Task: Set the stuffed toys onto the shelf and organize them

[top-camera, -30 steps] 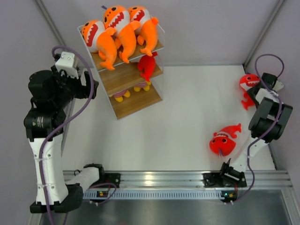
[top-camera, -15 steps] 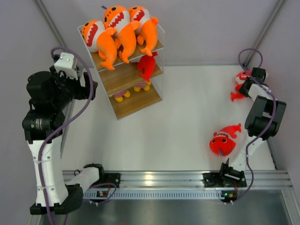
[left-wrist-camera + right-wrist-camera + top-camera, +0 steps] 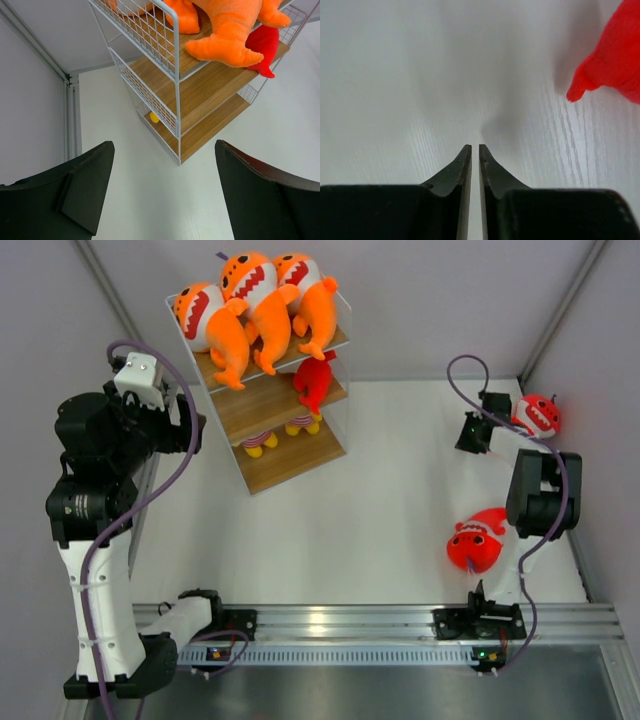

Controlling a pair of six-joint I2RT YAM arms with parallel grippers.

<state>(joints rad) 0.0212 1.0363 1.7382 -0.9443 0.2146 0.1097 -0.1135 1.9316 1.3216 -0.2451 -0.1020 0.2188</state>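
The shelf stands at the back left. Three orange stuffed toys crowd its top board, and a red one hangs on the middle board. Two red toys are off the shelf: one lies on the table at the near right, the other sits at the far right beside my right arm. My right gripper points left over bare table, shut on nothing, with a red toy's tip to its right. My left gripper hangs open left of the shelf.
Two small striped figures with yellow feet stand on the lower board. Grey walls close in the table on the left, back and right. A metal rail with both arm bases runs along the near edge.
My right gripper has shut and swung left, away from the far-right red toy, which now sits face up by the arm. The left arm has barely moved.
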